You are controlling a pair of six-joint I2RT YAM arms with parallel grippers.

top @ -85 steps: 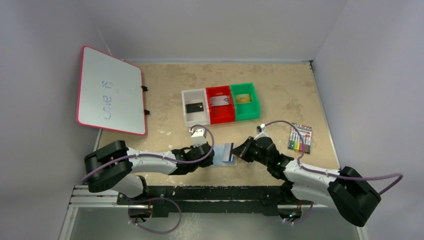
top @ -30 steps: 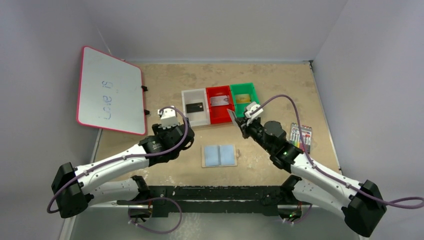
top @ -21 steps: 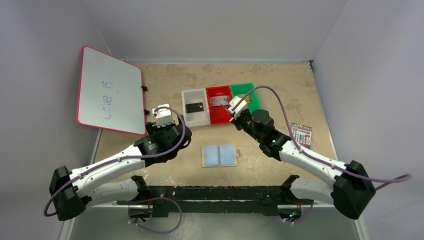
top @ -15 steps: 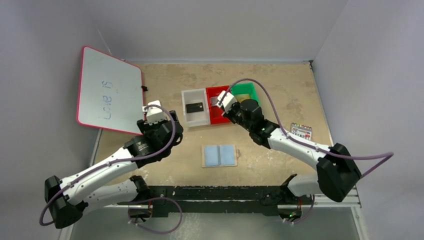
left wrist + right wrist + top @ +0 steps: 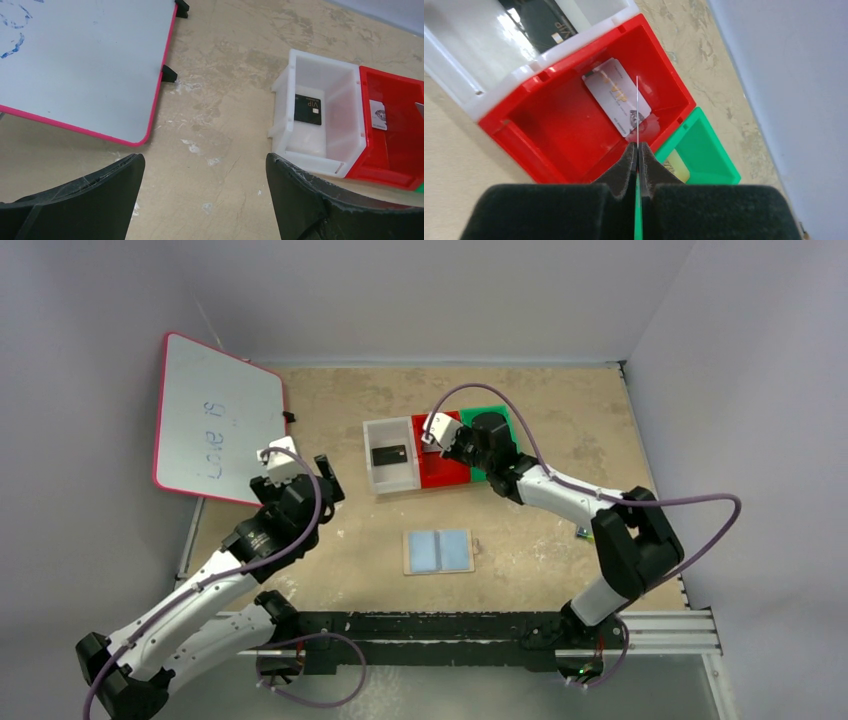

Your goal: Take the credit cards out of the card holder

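Scuffed tan tabletop [image 5: 585, 410] under the card holder [image 5: 438, 551], pale walls [image 5: 430, 290] around.

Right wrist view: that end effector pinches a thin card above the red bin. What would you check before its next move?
1. Grip: right end effector shut on the held card, seen edge-on: ok.
2. Aim: held card appears over the red bin, not the green bin: ok.
3. Room: red bin holds one silvery card lying flat, bare floor beside it: ok.
4. Height above the bin floor: cannot tell.
5. Clearance: left end effector open, empty, off by the whiteboard: ok.
6. Emptied: card holder panels look bare from above: cannot tell.
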